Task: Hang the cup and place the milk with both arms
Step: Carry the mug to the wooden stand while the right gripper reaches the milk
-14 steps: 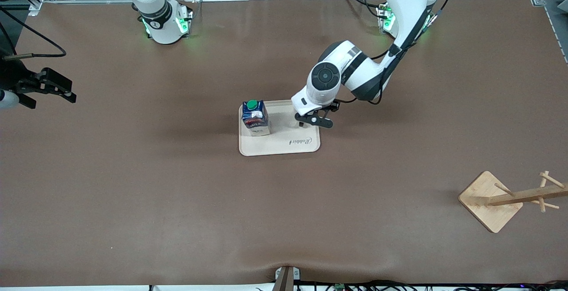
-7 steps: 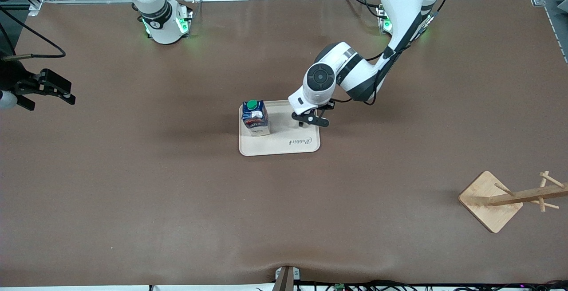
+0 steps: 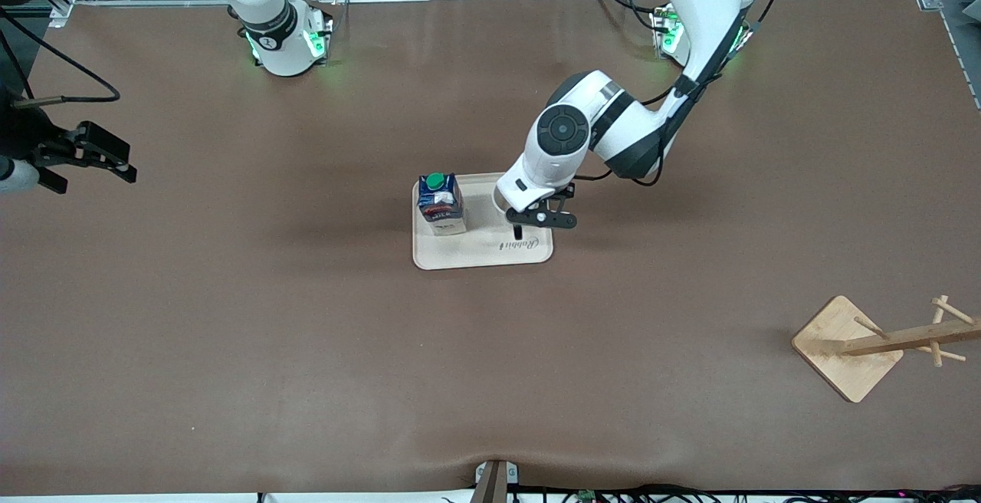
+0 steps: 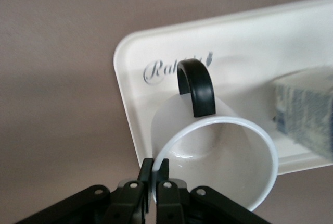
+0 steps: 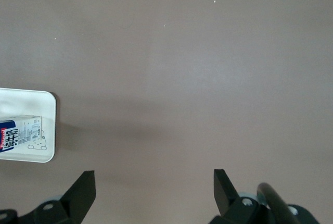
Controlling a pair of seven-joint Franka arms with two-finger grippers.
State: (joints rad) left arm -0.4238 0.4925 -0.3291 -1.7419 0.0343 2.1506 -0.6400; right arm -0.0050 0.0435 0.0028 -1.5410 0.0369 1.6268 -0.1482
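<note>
The cup point(image 4: 218, 156) is lifted just off the tray point(image 3: 460, 254), rim pinched by the left hand point(image 4: 154, 174), clenched on it. The milk point(image 3: 440, 204) stands on the same tray at the cup's nine o'clock in the front view. The right hand point(image 3: 80, 154) waits over the tabletop point(image 3: 306, 350), fingers spread, grasping nothing. Wooden rack point(image 3: 881, 343) stands at four o'clock, well apart.
</note>
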